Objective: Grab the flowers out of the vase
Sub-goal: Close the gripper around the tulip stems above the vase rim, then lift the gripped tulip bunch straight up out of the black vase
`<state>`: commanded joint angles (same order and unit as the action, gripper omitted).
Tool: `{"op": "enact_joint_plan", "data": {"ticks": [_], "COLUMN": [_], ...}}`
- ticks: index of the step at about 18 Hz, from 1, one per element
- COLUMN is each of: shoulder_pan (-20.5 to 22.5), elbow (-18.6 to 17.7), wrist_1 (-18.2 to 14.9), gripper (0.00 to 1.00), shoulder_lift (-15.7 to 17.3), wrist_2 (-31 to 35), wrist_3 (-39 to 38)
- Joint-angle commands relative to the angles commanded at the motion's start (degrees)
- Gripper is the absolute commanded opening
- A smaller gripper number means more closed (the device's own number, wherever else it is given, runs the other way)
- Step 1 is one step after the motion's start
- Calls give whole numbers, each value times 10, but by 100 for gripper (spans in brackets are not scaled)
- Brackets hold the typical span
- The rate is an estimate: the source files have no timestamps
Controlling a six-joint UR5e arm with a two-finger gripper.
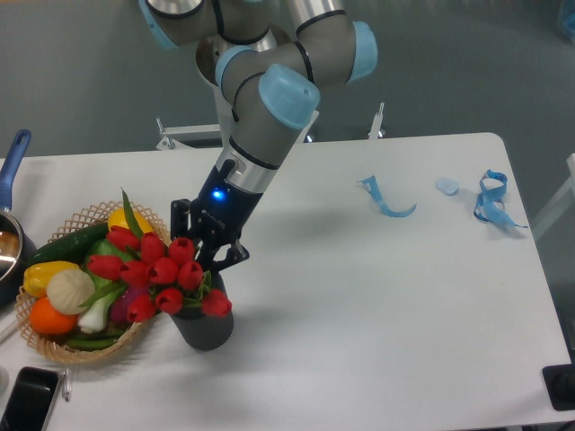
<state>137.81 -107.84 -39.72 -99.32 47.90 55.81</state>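
No brand, label or legible writing is visible on any item.

Nearest the lower left edge lies a flat black phone (27,401), glossy and rectangular. Just above it sits the wicker basket (79,348), a woven tan bowl holding smooth vegetables in yellow, orange, green and white. Touching the basket's right side stands the vase (205,328), a small dark grey cylindrical pot, upright, in the lower left-centre of the frame. The flowers (157,269) are in the vase: a bunch of red tulips with green stems and leaves, leaning left so that the blooms spread over the basket and exceed the vase in width.

Directly above the blooms is the gripper (208,247), black, with a lit blue indicator on the wrist. Its fingers are down among the tulip heads; whether they are apart or closed on the stems cannot be determined. The arm (269,117) is grey metal with light blue joint caps and enters from the top centre.

At the left edge is a pan (11,224) with a blue handle. In the upper right lie blue ribbon scraps (490,199), curled and thin.

The table (395,314) is white, matte, with rounded corners. Beyond it the floor is plain grey.
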Motion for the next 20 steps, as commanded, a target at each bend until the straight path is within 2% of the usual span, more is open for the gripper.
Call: {"op": "enact_joint_plan", "data": {"ticks": [8, 14, 20], "shoulder_pan": [11, 43, 47], "elbow": [4, 4, 10], "wrist_1": [1, 1, 3], "gripper": [30, 30, 29], "shoulder_lift": [34, 60, 69], "wrist_2": [-23, -64, -67], "wrist_3": [-43, -61, -75]}}
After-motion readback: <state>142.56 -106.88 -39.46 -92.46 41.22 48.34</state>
